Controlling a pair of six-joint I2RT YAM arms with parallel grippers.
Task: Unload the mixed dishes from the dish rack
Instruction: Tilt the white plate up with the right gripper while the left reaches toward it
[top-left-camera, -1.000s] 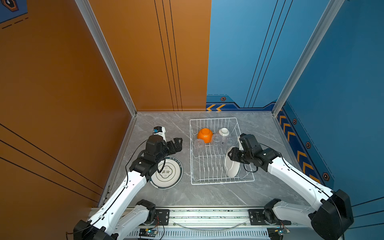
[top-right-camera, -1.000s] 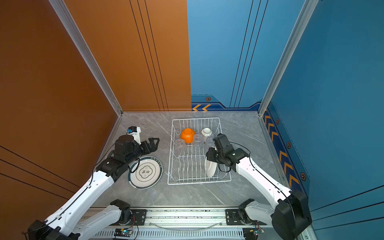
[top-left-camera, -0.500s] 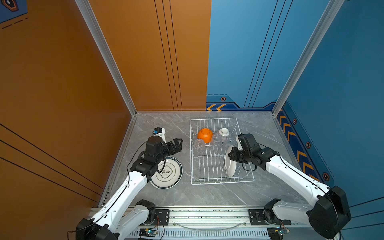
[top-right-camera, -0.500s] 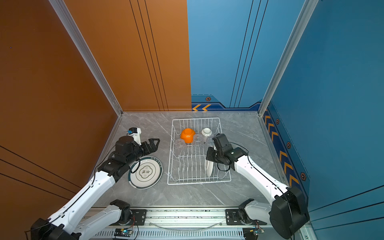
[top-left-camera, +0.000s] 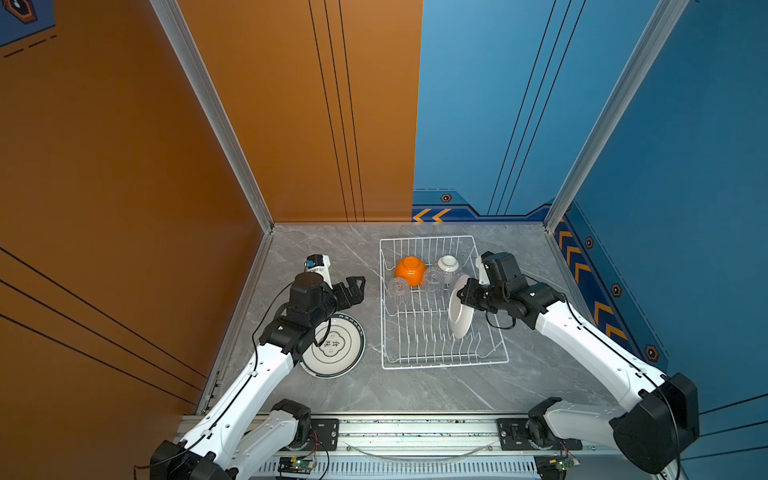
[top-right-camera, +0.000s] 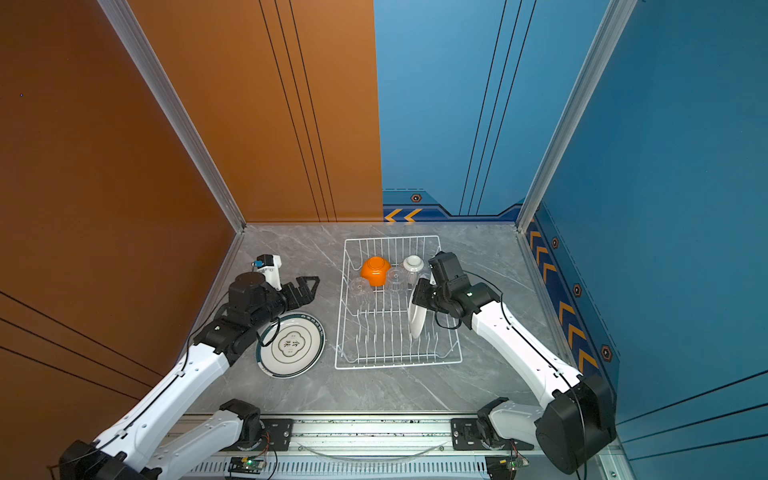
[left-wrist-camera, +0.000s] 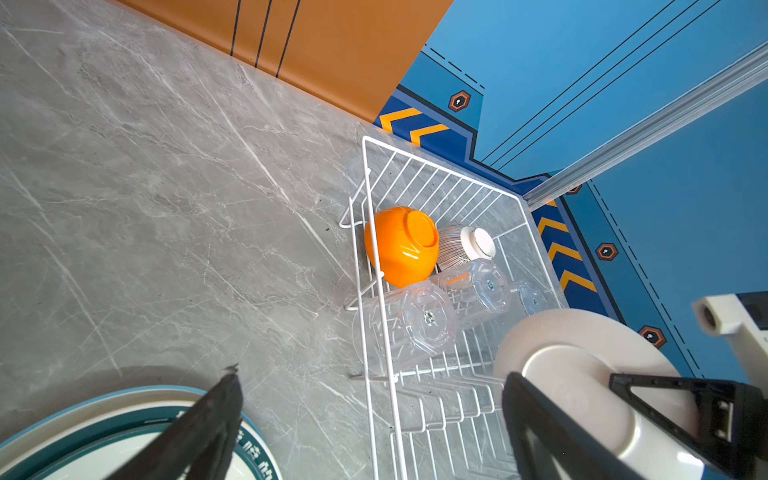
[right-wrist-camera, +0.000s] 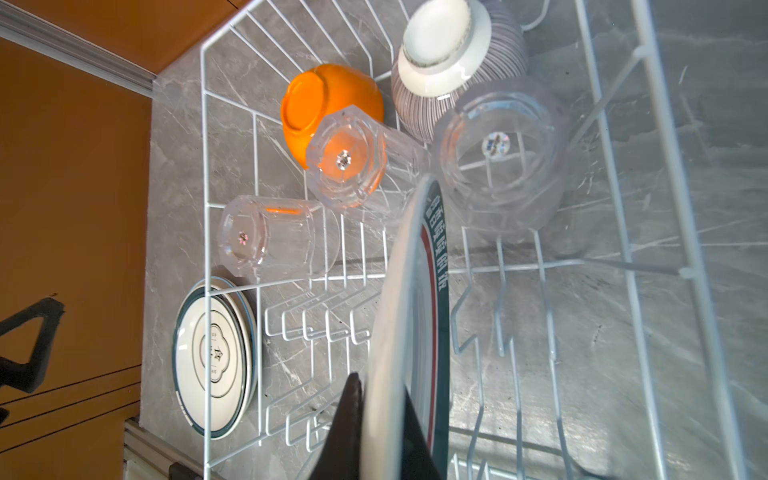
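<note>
The white wire dish rack (top-left-camera: 440, 362) (top-right-camera: 395, 365) holds an orange bowl (top-left-camera: 410, 270) (right-wrist-camera: 328, 99), a ribbed white bowl (top-left-camera: 448, 265) (right-wrist-camera: 449, 62) and clear glass cups (top-left-camera: 397, 289) (right-wrist-camera: 345, 158), all upside down at its far end. A teal-rimmed white plate (top-left-camera: 459, 318) (top-right-camera: 417, 318) (right-wrist-camera: 415, 270) is being lifted on edge out of the prongs. My right gripper (top-left-camera: 463, 293) (right-wrist-camera: 382, 390) is shut on its upper rim. My left gripper (top-left-camera: 359, 286) (left-wrist-camera: 372, 376) hovers open and empty beside the rack, above the table.
Matching plates (top-left-camera: 334, 345) (right-wrist-camera: 214, 357) lie flat on the grey table left of the rack, partly under my left arm. Orange and blue walls close in the back and sides. Bare tabletop (top-left-camera: 415, 390) runs along the rack's near side.
My right gripper has closed on the plate's rim, and plate and gripper have shifted slightly up and toward the rack's far end. The left arm has barely moved.
</note>
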